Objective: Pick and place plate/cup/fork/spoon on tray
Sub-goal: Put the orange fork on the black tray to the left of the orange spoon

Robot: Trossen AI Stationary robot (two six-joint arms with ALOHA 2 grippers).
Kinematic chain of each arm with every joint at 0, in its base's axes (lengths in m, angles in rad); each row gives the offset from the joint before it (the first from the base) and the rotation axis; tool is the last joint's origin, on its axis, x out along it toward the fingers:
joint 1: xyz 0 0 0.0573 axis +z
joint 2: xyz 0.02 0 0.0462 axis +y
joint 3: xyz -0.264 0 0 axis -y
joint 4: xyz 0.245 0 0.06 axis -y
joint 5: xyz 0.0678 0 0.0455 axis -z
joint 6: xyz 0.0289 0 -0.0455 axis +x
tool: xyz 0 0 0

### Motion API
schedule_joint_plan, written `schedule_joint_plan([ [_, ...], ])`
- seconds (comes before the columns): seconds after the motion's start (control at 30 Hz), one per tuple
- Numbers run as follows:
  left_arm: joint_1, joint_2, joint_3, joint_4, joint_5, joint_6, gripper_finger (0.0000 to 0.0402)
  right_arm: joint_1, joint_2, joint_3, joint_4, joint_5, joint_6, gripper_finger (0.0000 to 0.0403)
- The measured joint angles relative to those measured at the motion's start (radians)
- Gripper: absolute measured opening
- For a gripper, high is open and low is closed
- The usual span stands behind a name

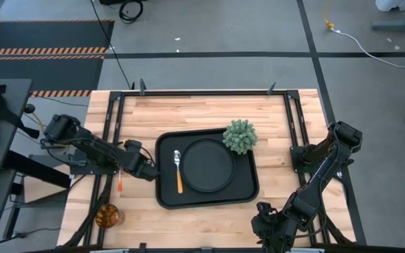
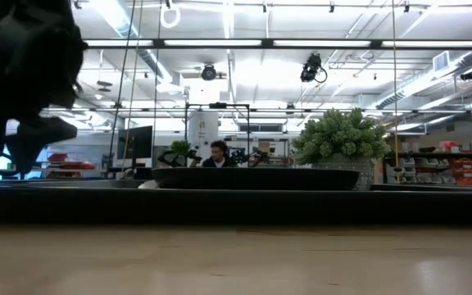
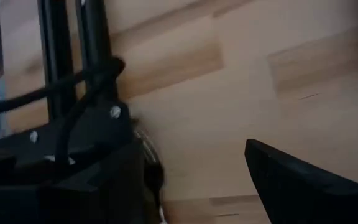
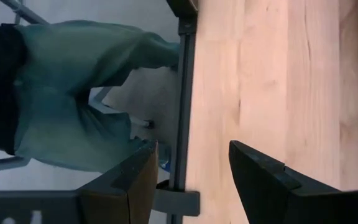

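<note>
The round black plate (image 1: pixel 208 166) lies on the black tray (image 1: pixel 166 200) at the table's middle. Left of the plate, the spoon (image 1: pixel 178 171) lies on the tray, silver bowl toward the far edge. The red-orange fork (image 1: pixel 120 185) lies on the wood left of the tray. The amber cup (image 1: pixel 106 216) stands near the front left corner. My left gripper (image 1: pixel 150 171) hovers open at the tray's left rim, between fork and spoon, with only bare wood between its fingers (image 3: pixel 303 186). My right gripper (image 1: pixel 264 226) waits open at the near right edge.
A small green potted plant (image 1: pixel 240 135) stands at the tray's far right corner, beside the plate. Black frame rails (image 1: pixel 111 133) run along the table's sides. A person's green trouser legs show just past the table's edge in the right wrist view.
</note>
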Motion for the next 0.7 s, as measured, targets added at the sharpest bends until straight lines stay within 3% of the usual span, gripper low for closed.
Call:
schedule_joint_plan([
  [0.17,0.000,0.032,0.004,0.024,0.021,-0.009,0.0262,-0.008,0.000,0.000,0.002,0.014,0.000,0.0203],
  [0.33,-0.031,0.076,0.003,0.051,0.054,-0.004,0.0214,-0.034,0.000,0.000,0.001,0.017,-0.004,0.0203],
  [0.5,-0.104,0.102,0.011,0.079,0.059,-0.016,0.0147,-0.064,0.000,0.000,0.010,-0.004,-0.017,0.0203],
  [0.7,-0.216,0.145,0.017,0.056,0.054,-0.103,0.0036,-0.079,0.000,0.000,0.038,-0.023,-0.018,0.0203],
])
